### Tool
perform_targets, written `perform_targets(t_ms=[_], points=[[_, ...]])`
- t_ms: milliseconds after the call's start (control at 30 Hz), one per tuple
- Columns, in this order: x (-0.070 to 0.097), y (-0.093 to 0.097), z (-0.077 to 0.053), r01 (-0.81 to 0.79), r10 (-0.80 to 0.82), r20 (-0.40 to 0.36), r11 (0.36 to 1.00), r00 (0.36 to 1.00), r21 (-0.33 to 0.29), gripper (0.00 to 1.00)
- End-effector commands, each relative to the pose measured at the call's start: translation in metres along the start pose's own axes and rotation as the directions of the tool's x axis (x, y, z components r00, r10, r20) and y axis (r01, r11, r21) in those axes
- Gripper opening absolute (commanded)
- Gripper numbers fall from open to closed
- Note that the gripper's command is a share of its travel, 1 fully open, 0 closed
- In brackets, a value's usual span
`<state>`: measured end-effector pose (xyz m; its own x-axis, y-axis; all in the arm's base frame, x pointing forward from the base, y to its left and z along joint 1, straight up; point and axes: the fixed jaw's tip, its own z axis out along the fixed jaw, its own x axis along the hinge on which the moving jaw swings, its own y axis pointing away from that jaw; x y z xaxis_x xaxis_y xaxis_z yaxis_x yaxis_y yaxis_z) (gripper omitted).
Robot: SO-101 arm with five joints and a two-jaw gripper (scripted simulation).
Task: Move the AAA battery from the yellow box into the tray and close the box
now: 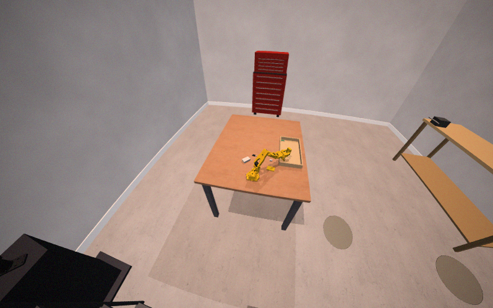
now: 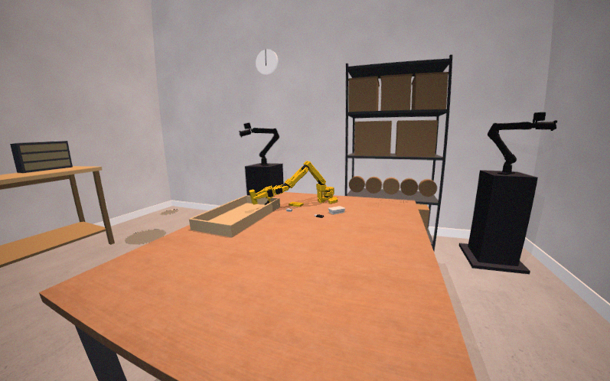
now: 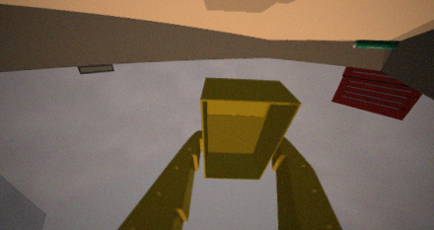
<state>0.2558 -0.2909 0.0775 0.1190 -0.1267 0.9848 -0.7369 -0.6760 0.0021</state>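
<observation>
My gripper (image 3: 237, 159) is shut on the yellow box base (image 3: 247, 128) and holds it over the near end of the wooden tray (image 1: 292, 151). In the wrist view the base is turned on its side, so I look into its open side, and nothing shows inside. A small green cylinder (image 3: 376, 44), which looks like the AAA battery, lies on the tray floor against a wall near a corner; it also shows in the top view (image 1: 282, 140). The yellow lid (image 1: 270, 167) lies flat on the table beside the tray, next to the arm. In the exterior view the gripper (image 2: 255, 193) hangs over the tray's far end (image 2: 234, 216).
A white box (image 1: 245, 159) lies on the table left of the arm, with a small black object (image 1: 253, 154) near it. A small grey piece (image 2: 289, 210) lies by the yellow lid (image 2: 296, 204). The arm's base (image 1: 252, 175) stands near the table's front edge.
</observation>
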Motion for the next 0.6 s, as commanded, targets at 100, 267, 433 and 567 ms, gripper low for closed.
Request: perform_targets(t_ms=[100,267,433,567], points=[[0.0145,-0.0032,0.0003,0.005,-0.005,-0.018,1.000,1.000,0.008,0.22],[0.0138,-0.0032,0.0003,0.005,-0.005,-0.010,1.000,1.000,0.008,0.22],[0.0131,-0.0032,0.0003,0.005,-0.005,-0.002,1.000,1.000,0.008,0.22],[0.0129,-0.0032,0.0003,0.005,-0.005,0.000,1.000,1.000,0.008,0.22]])
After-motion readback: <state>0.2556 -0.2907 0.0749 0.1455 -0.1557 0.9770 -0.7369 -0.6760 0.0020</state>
